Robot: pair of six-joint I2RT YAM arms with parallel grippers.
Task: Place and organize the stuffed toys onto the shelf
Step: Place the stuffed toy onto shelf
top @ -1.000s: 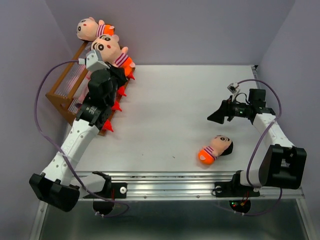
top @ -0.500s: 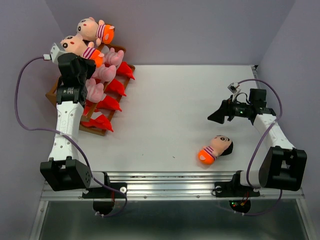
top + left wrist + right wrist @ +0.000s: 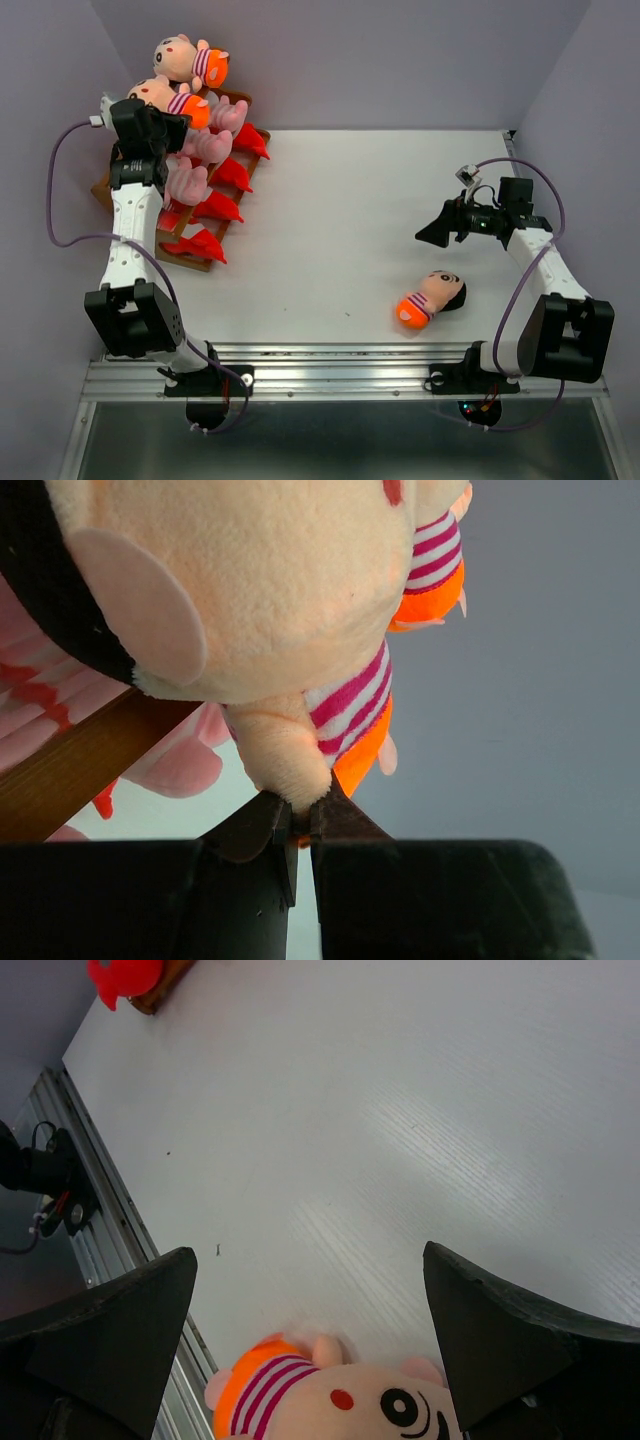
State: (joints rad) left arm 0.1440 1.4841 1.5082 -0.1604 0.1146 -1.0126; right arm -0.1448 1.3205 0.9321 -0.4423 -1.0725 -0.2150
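An aluminium rail is edging the white table. Well right of the shelf, a boy doll is lying on the bare surface, and the right gripper is hanging there too, spread wide. At the shelf's top tier, the left gripper is pinching another boy doll's limb, with lavender walls closing in behind.

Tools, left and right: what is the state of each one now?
Left tool: closed on a limb of the tan-headed plush boy doll.
Right tool: open, holding nothing.
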